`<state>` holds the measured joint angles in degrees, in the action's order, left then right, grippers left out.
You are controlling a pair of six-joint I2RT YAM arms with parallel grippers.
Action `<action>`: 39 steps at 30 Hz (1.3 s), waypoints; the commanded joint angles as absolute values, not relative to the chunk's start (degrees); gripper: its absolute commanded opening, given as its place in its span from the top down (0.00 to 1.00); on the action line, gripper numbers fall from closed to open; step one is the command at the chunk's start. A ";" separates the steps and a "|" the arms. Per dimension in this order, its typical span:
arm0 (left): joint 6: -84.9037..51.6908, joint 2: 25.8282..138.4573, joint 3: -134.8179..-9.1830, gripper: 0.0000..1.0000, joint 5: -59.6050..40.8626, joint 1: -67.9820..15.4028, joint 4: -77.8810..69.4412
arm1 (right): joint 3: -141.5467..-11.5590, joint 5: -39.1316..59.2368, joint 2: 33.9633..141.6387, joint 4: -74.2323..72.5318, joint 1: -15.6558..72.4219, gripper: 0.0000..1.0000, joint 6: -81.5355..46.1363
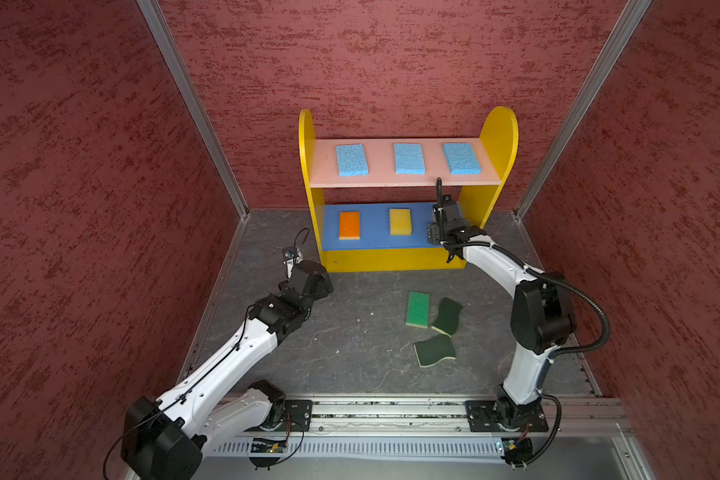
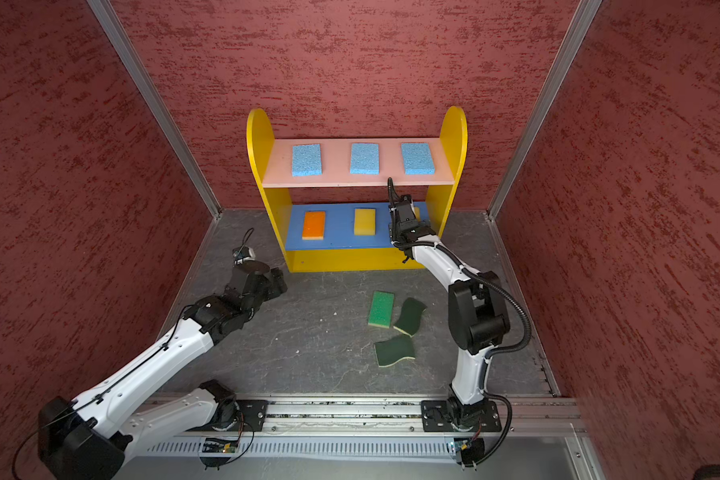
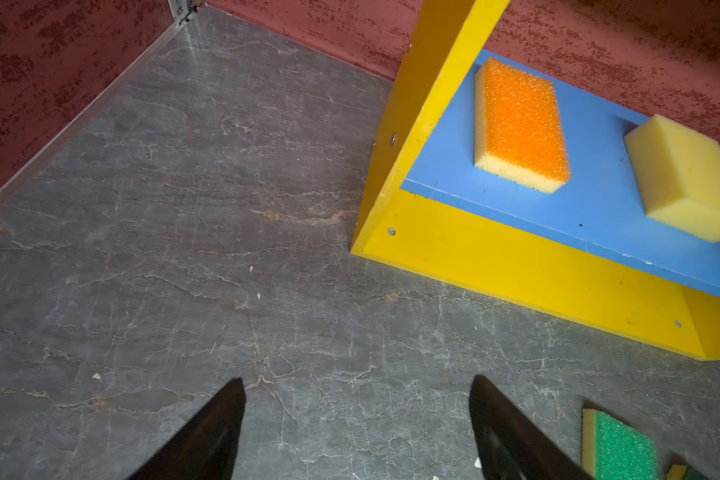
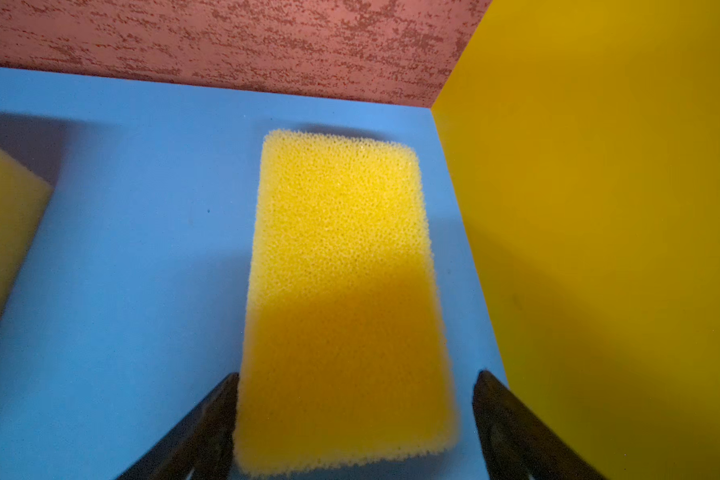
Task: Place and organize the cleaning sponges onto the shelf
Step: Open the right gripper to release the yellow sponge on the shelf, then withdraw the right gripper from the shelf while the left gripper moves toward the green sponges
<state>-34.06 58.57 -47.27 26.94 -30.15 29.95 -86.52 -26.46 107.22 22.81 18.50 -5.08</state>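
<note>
Left claw (image 3: 357, 380) and right claw (image 4: 358, 374) gaped apart; six rectangular foam sponges (image 1: 408, 158) sat on the yellow-sided shelf (image 1: 497, 137), three green-topped sponges (image 1: 417, 309) lay unshelved on the grey worktop (image 1: 350, 357).

The shelf (image 1: 497, 137) looks like painted board, smooth with a faint sheen, with small metal screw heads along its side panel. On its pink top board the light blue sponges (image 1: 409, 158) are coarse and open-pored. On its blue board, the orange-topped sponge (image 3: 520, 120) has a rough, sparkly scouring face over fine foam; the middle yellow sponge (image 3: 686, 174) is fine-celled and smooth; the end yellow sponge (image 4: 341, 270) is coarse and bubbly. In front of the shelf, the green-topped sponge (image 1: 417, 308) has a fibrous scrub face, and the floor (image 1: 341, 353) is matt, veined like stone.
</note>
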 commanded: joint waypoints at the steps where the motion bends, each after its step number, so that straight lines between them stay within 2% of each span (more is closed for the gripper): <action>1: -34.42 58.36 -48.34 0.15 26.54 -29.90 30.12 | -85.35 -27.97 106.34 26.63 17.05 0.12 -4.55; 6: -34.45 58.33 -48.35 0.15 26.52 -29.97 30.21 | -85.41 -26.47 105.74 26.63 17.05 0.10 -4.59; 13: -34.46 57.94 -48.48 0.15 26.53 -29.97 30.37 | -84.23 -23.24 102.94 25.11 17.14 0.03 -4.14; 23: -35.07 56.45 -48.87 0.15 26.26 -30.16 31.00 | -82.38 -21.63 98.43 25.84 18.93 0.01 -3.77; 39: -37.73 53.55 -49.31 0.15 28.40 -33.50 36.94 | -69.22 -16.73 80.29 27.30 21.94 0.01 -12.10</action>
<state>-36.80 54.50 -47.81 27.18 -32.56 34.35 -70.96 -18.65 83.53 26.44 21.67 -9.10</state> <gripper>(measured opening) 0.850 0.989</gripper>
